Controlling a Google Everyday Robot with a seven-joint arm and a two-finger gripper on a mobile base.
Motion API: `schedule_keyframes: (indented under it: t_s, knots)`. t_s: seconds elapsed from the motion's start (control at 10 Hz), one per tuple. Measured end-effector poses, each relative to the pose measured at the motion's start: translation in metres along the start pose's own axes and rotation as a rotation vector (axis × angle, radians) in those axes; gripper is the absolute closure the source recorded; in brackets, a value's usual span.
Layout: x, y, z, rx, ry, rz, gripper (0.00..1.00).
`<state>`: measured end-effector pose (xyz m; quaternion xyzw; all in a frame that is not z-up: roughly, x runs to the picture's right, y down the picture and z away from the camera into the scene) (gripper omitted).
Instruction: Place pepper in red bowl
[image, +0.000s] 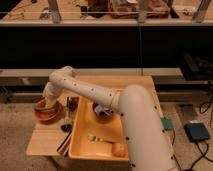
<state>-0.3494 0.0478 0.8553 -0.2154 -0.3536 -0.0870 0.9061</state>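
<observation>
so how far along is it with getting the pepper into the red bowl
Nearly done, it seems. The gripper is down over the red bowl at the table's left edge, and a pale green sliver there looks like the pepper, at the bowl's rim. What looks left is lifting the arm clear of the bowl.

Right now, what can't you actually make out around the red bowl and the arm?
- The tool, over the red bowl in the camera view: its end merges with the bowl, too blurred to read.
- The pepper: a greenish smear at the bowl's rim, whether it lies fully inside cannot be told.
- The dark bowl in the yellow tub: partly covered by the arm.
- The orange piece: too blurred to identify.
</observation>
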Motion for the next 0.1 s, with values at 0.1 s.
schedule_keyframes:
  t_s: [0.1]
  knots:
    - [-0.0037, 0.0009, 0.0008, -0.007, -0.010, -0.015, 0.20]
